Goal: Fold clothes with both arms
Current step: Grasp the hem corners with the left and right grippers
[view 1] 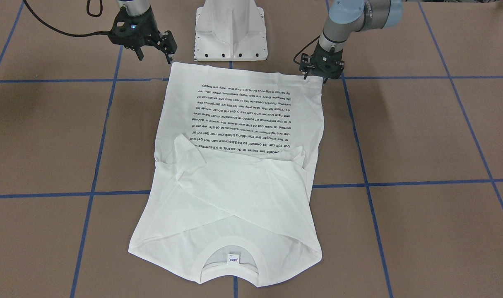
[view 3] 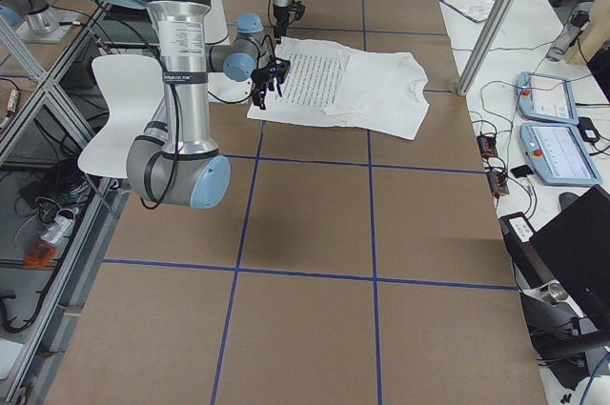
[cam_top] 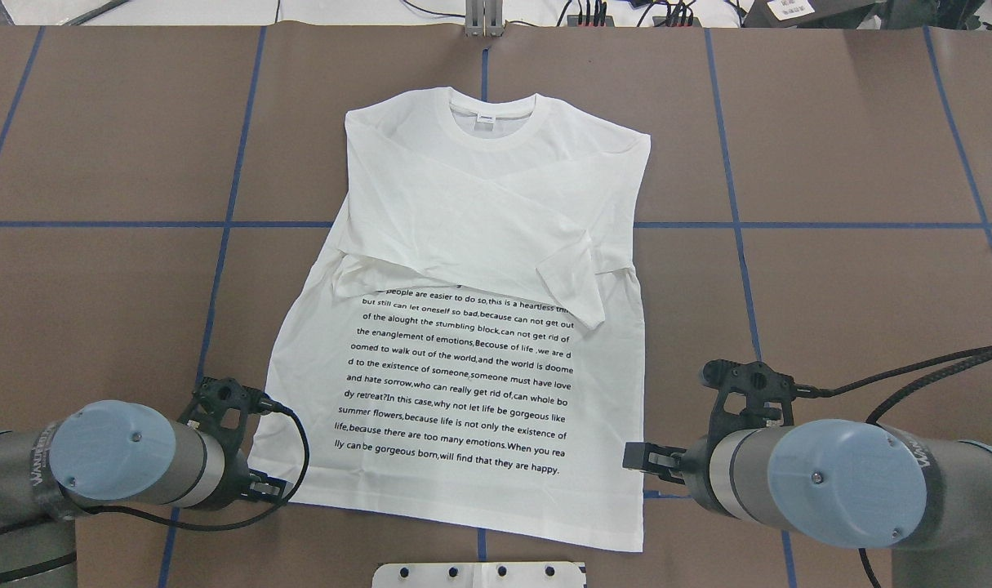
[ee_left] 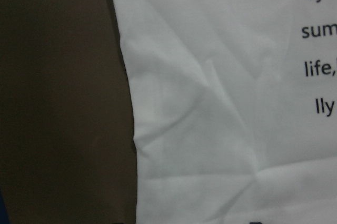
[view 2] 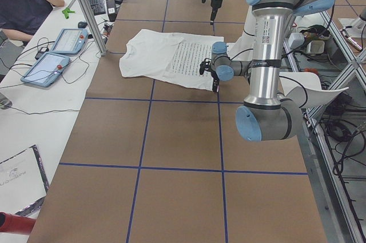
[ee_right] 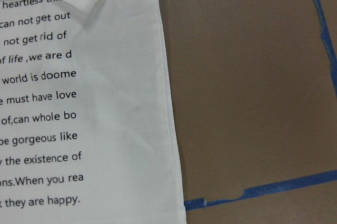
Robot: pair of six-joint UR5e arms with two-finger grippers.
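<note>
White long-sleeved T-shirt [view 1: 234, 198] flat on brown bench [view 1: 421, 140], printed side up, centre of frame. Bottom centre, nearest: ribbed collar [view 1: 230, 245] with neck label [view 1: 233, 258]. Mid-frame: both sleeves [view 1: 189, 157] folded in, crossed over the chest. Above: black printed text [view 1: 243, 120], upside down in the front-facing view. Upper right: left gripper [view 1: 316, 77] low at one hem corner, fingers wide open, cloth flat and not lifted. Upper left: right gripper [view 1: 155, 59] near the other corner, fingers spread, holding nothing. Top centre: white pedestal base [view 1: 230, 37] just beyond the hem.
</note>
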